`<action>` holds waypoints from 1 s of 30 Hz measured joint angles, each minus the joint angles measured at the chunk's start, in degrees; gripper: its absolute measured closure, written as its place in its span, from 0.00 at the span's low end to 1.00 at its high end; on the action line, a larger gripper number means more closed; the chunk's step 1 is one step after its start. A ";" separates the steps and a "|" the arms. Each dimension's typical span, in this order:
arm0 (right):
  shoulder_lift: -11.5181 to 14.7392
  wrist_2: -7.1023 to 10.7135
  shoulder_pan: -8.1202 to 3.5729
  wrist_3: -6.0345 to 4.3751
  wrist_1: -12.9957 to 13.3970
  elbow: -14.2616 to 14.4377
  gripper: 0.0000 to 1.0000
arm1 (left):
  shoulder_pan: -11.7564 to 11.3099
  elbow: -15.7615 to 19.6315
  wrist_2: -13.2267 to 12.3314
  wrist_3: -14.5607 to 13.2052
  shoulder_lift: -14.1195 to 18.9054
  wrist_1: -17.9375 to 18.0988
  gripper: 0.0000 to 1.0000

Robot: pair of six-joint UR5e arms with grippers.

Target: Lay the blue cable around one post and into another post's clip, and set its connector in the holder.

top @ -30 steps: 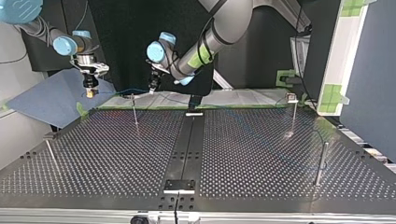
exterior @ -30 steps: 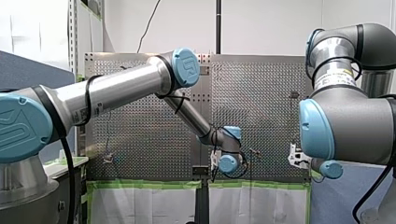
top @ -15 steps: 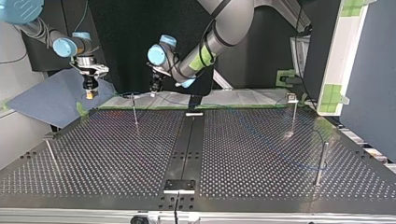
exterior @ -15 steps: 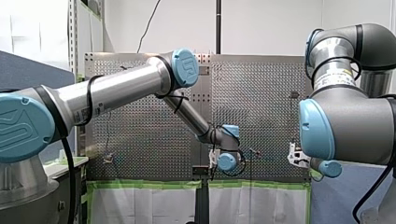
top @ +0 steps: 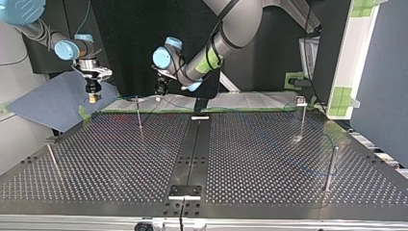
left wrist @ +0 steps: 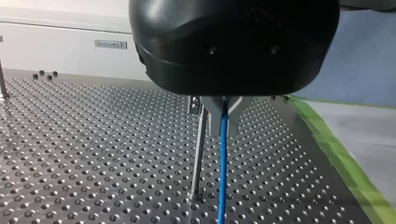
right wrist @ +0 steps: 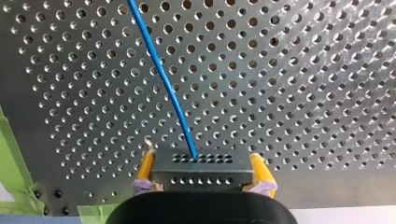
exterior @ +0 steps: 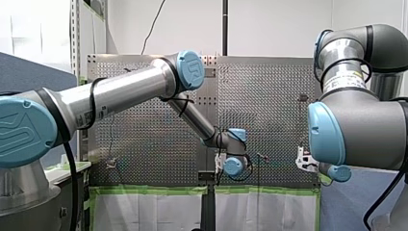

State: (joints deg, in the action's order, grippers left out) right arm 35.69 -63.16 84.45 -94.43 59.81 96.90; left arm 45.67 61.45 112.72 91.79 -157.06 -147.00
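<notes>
One perforated table [top: 250,159] carries four thin upright posts [top: 139,118], counted in the top view. Two arms work at its far edge. My left arm [top: 226,29] reaches down past the middle. The left gripper [left wrist: 223,112] points down just beside one post, its fingers closed on the single blue cable [left wrist: 222,163]. The right gripper [right wrist: 201,161] hangs near the far left corner in the top view. Its yellow pads clamp the one grey connector [right wrist: 219,172], and the cable runs out from this connector.

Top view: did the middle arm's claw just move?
Yes. My left gripper drifted slightly toward the view's right, away from the thin post.
</notes>
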 joint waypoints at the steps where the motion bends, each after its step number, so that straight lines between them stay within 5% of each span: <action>1: 0.00 -0.01 -0.01 0.01 -0.04 -0.03 1.00 | 0.02 0.00 0.01 -0.02 0.09 -0.18 0.98; 30: -0.02 -0.56 0.10 -0.23 -0.17 -0.55 1.00 | 0.09 0.03 -1.31 1.07 0.97 -1.86 0.98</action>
State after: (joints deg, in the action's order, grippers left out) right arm 35.67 -63.72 84.55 -94.67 59.65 96.35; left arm 45.76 61.48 111.41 92.86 -156.09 -148.86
